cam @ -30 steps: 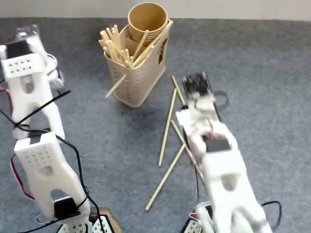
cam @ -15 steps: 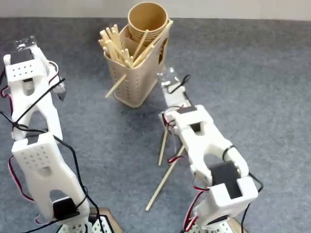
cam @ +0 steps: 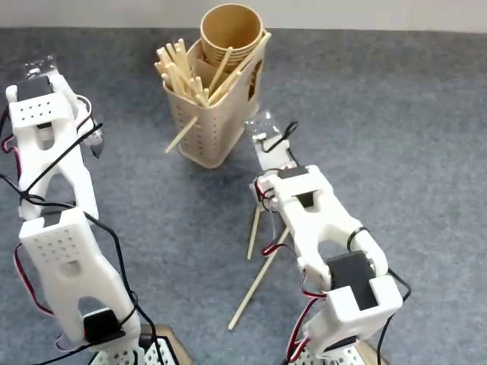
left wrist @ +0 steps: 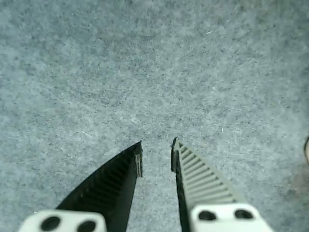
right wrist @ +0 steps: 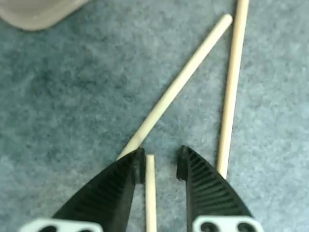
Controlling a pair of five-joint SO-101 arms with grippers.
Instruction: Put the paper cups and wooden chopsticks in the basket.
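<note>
High view. Basket (cam: 217,125) stands far centre on the grey carpet (cam: 411,152). The paper cups (cam: 230,30) are already stacked in its far end, with a sheaf of wooden chopsticks (cam: 183,72) beside them. Loose chopsticks (cam: 255,228) lie on the carpet nearer me, partly under the right arm (cam: 319,220), which is bent down just right of the basket's foot. Left arm (cam: 53,190) stands well off to the left.

Left wrist view. Left gripper (left wrist: 155,147) hangs over bare carpet, jaws a small gap apart, nothing between them.

Right wrist view. Right gripper (right wrist: 160,157) is low over the carpet and parted, not yet clamped. One stick's end (right wrist: 150,193) lies between the jaws, close against one of them. A slanting chopstick (right wrist: 178,84) runs up to that same jaw's tip, and a third chopstick (right wrist: 231,87) lies just outside the other jaw.

My judgement on the pick: centre the jaws on the inner stick before closing, or the slanting one may get dragged along. Pinch firmly, since a thin round stick is likely to roll. Lift clear of its neighbours, then tip it end-down into the basket beside the cups.
</note>
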